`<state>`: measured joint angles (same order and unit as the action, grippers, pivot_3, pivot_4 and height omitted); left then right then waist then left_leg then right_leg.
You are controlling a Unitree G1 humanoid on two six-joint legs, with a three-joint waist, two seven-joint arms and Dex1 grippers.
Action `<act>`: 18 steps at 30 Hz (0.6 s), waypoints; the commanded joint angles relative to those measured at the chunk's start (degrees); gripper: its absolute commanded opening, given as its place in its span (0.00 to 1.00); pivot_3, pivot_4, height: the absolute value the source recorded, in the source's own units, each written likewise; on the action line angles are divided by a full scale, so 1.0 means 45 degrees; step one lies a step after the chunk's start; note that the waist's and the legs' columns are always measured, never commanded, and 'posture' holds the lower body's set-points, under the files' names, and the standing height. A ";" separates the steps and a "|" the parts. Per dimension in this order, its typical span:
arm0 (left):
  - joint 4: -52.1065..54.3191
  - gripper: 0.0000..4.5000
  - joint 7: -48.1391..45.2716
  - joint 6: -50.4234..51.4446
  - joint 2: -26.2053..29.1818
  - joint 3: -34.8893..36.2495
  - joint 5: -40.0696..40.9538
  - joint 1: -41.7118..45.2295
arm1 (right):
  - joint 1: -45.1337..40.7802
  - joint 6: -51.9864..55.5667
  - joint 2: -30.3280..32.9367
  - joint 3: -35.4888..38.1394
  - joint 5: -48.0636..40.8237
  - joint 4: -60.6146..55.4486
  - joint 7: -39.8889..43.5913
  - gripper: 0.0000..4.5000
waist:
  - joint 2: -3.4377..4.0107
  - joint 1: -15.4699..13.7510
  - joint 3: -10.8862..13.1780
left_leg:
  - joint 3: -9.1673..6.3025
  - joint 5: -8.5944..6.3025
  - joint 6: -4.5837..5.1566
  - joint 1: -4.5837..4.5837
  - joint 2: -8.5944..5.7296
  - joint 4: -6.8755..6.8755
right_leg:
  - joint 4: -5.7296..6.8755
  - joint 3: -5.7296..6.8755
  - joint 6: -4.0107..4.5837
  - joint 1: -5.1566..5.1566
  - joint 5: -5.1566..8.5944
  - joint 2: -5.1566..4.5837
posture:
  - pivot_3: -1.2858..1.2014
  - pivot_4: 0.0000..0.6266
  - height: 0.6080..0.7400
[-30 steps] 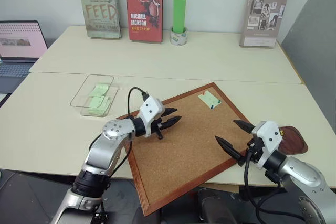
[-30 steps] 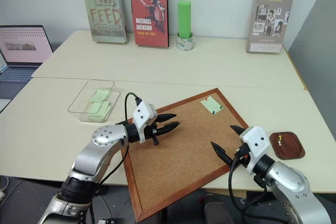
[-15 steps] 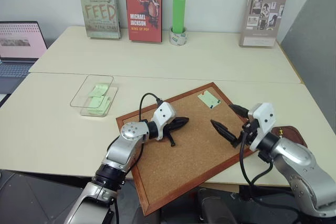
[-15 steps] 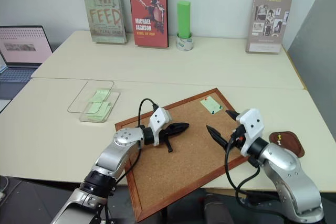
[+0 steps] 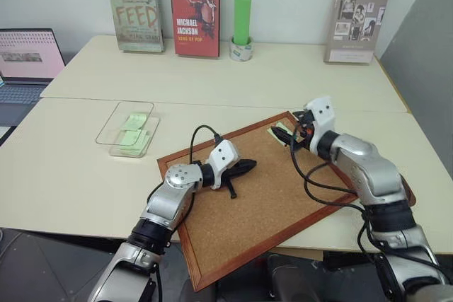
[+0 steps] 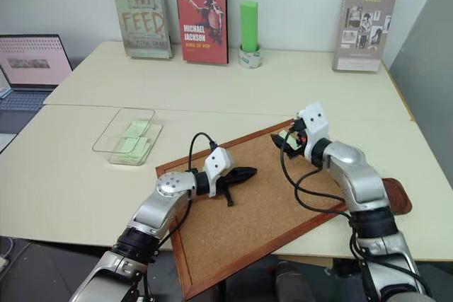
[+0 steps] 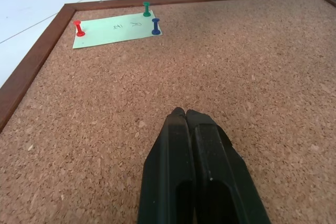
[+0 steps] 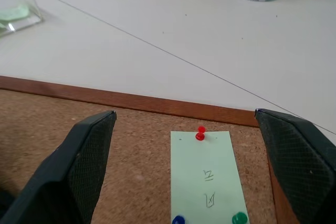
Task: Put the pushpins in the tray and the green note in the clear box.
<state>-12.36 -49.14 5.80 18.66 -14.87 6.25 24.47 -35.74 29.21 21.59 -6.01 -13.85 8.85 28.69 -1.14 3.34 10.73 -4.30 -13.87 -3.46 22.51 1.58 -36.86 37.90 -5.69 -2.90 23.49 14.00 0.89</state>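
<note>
**Right fingers spread wide over the pinned note, left fingers clenched on the corkboard**

The green note (image 8: 206,174) lies flat on the corkboard (image 5: 262,203), close to the far corner of its wooden frame. Three pushpins stand on the note: a red pushpin (image 8: 200,132) at one short end, and a blue pushpin (image 8: 178,219) and a green pushpin (image 8: 239,217) at the two corners of the other end. Some small handwriting is on the paper between them.

The right gripper (image 8: 184,145) is above this corner of the board, and its two black fingers (image 8: 86,153) are spread wide apart, one on each side of the note, grasping nothing. I cannot tell if the fingers touch the cork or stay just over it.

The left gripper (image 7: 186,114) is near the middle of the corkboard, well apart from the note. Its fingers are clenched tightly together with nothing between them, and they point low across the cork.

The clear box (image 5: 129,128) stands on the bench (image 5: 64,167) beyond the left side of the board, and pale green papers already lie inside it. The tray (image 6: 398,196) is on the bench just beside the right edge of the board, partly hidden behind the right arm
</note>
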 commanded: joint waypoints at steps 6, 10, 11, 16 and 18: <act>0.0209 0.00 0.0053 0.0148 0.0163 -0.0050 -0.0269 -0.0225 | -0.2016 -0.2920 -0.1026 -0.0383 0.1592 0.4586 0.0007 0.91 | 0.0002 0.0015 0.0001 | 0.0000 0.0000 0.0000 0.0004 0.0001 0.0000 | 0.0008 0.0000 0.0000 0.0004 -0.0002 0.0000 | 0.52 0.24 1.00; 0.0272 0.00 0.0068 0.0165 0.0210 -0.0018 -0.0307 -0.0305 | -0.2370 -0.3574 -0.1191 -0.0304 0.2030 0.5695 -0.0164 0.75 | 0.0003 0.0028 0.0001 | -0.0001 0.0000 0.0000 0.0001 0.0002 0.0001 | 0.0011 0.0001 0.0001 0.0005 -0.0002 0.0000 | 0.52 0.24 1.00; 0.0274 0.00 0.0081 0.0169 0.0209 -0.0018 -0.0325 -0.0315 | -0.2436 -0.3713 -0.1223 -0.0270 0.2105 0.5923 -0.0174 0.70 | 0.0003 0.0030 0.0001 | -0.0002 0.0000 0.0000 0.0001 0.0001 0.0001 | 0.0013 0.0001 0.0001 0.0005 -0.0002 0.0001 | 0.52 0.24 1.00; 0.0270 0.00 0.0123 0.0167 0.0202 -0.0048 -0.0382 -0.0345 | -0.2642 -0.4077 -0.1327 -0.0231 0.2400 0.6514 -0.0213 0.47 | 0.0003 0.0072 0.0002 | -0.0002 0.0000 0.0000 0.0000 0.0001 0.0001 | 0.0014 0.0000 0.0001 0.0005 -0.0002 0.0000 | 0.52 0.24 1.00; 0.0258 0.00 0.0140 0.0158 0.0198 -0.0073 -0.0415 -0.0346 | -0.2717 -0.4146 -0.1389 -0.0203 0.2504 0.6677 -0.0269 0.37 | 0.0004 0.0095 0.0001 | -0.0002 0.0000 0.0000 -0.0001 0.0001 0.0001 | 0.0016 0.0000 0.0001 0.0005 -0.0002 0.0001 | 0.52 0.24 1.00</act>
<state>-11.24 -48.77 5.98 19.06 -14.87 5.34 23.87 -45.92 12.21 15.58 -8.03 -3.28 38.77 28.07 -1.13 3.77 10.73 -4.31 -13.87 -3.46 22.50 1.59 -36.86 37.97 -5.69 -2.89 23.51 13.99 0.89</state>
